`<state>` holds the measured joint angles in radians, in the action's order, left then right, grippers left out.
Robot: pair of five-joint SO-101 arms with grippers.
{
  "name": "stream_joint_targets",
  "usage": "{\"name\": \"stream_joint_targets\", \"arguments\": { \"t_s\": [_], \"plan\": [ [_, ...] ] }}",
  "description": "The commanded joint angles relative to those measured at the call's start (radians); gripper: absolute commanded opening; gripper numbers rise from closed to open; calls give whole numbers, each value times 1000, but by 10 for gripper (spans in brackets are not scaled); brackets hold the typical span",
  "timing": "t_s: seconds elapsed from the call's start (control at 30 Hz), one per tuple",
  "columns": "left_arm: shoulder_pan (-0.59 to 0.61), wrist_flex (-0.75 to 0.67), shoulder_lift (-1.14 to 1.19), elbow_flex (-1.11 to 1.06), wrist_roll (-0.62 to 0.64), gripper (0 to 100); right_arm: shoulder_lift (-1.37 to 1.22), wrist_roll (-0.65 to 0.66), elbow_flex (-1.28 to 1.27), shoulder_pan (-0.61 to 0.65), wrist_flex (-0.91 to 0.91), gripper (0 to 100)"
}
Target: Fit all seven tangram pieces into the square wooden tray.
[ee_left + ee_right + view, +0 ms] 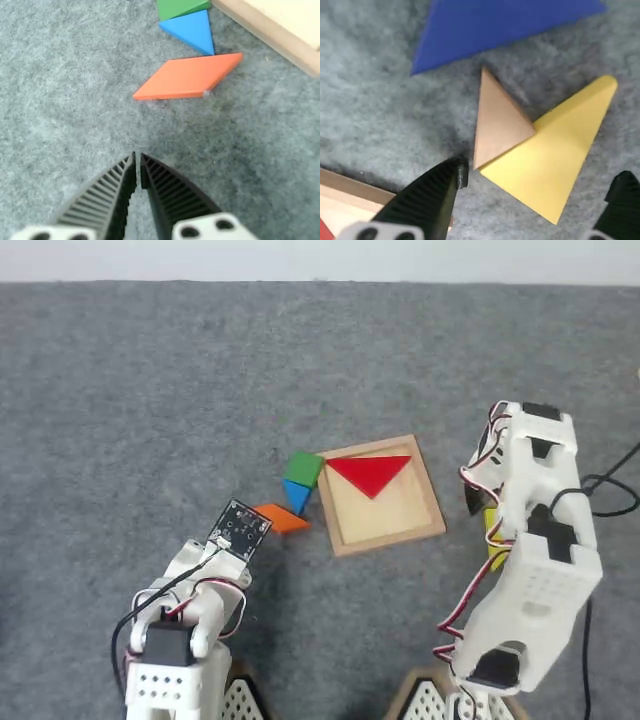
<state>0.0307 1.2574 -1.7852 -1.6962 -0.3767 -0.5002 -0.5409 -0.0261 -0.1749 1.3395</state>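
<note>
**Red triangle in the tray, six pieces lying outside it**

On the left, the left gripper (137, 165) is hanging just over the grey mat (150, 390) with its jaws pressed together and nothing between them. Just ahead of its tips, the orange parallelogram (187, 77) is lying flat on the mat. Beyond that, the small blue triangle (192, 30) is sitting close by, and the green square (303, 469) is resting against the triangle's far side. All three are lying in a short line just off the left edge of the wooden tray (430, 495).

The tray is sitting near the middle of the mat. The red triangle (370, 473) is lying inside it, its long side running along the far rim and its point aiming toward the tray's centre.

On the right, the right gripper (542, 180) is hovering with its jaws spread wide and is holding nothing. Under it, the yellow triangle (555, 165) is lying on the mat beside the tray's right edge. The tan triangle (500, 122) is touching the yellow one along one side, and the big dark blue triangle (490, 25) is lying near them.
</note>
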Motion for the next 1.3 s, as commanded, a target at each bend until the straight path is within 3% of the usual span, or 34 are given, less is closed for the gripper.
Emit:
{"name": "stream_joint_targets", "arguments": {
  "t_s": [0.0,0.23,0.47,0.73,1.27],
  "plan": [
    [3,-3,-12,12,-11,13,-7,-28,41,-27,13,427],
    [5,-3,-12,12,-11,13,-62,341,43,93,58,428],
    [6,-3,-12,12,-11,13,113,233,-15,-22,-24,398],
    [6,-3,-12,12,-11,13,424,127,-345,-12,-274,396],
    [6,-3,-12,12,-11,13,246,48,-302,2,-283,394]
  ]
}}
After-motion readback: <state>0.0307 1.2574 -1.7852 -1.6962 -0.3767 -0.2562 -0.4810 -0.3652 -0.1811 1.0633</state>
